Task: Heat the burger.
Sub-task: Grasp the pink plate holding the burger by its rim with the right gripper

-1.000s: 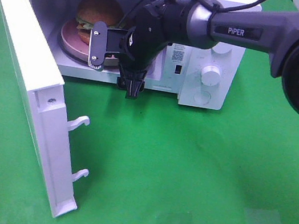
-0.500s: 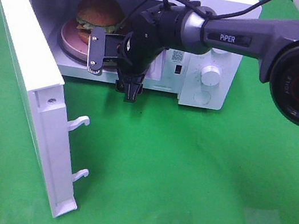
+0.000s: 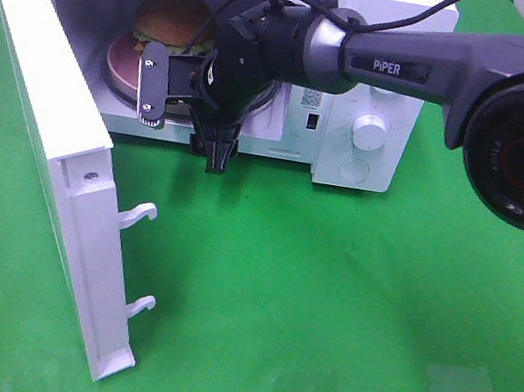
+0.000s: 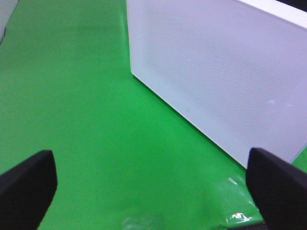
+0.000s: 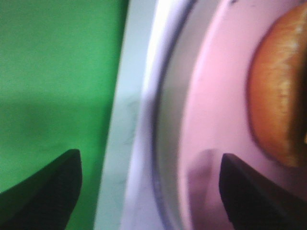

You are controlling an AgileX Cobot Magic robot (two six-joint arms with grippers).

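Note:
The burger (image 3: 174, 18), with its glossy brown bun, sits on a pink plate (image 3: 123, 60) inside the open microwave (image 3: 383, 85). My right gripper (image 3: 184, 119) hangs at the front of the oven's opening, open and holding nothing. One of its fingers (image 3: 152, 85) is over the plate's near rim and the other points down over the green mat. In the right wrist view the right gripper (image 5: 151, 191) straddles the oven's front sill, with the plate (image 5: 220, 120) and the burger (image 5: 278, 96) close by. My left gripper (image 4: 153, 191) is open above the mat, out of the high view.
The microwave door (image 3: 42, 117) swings out wide on the left, with its latch hooks (image 3: 142, 216) facing inward. The left wrist view shows the door's outer face (image 4: 230, 72). A control knob (image 3: 369, 131) is on the oven's right panel. A green mat (image 3: 322, 318) covers the table.
My right gripper has slid left along the oven's opening, so its finger now overlaps the plate's near rim. The burger, the plate and the door have not moved.

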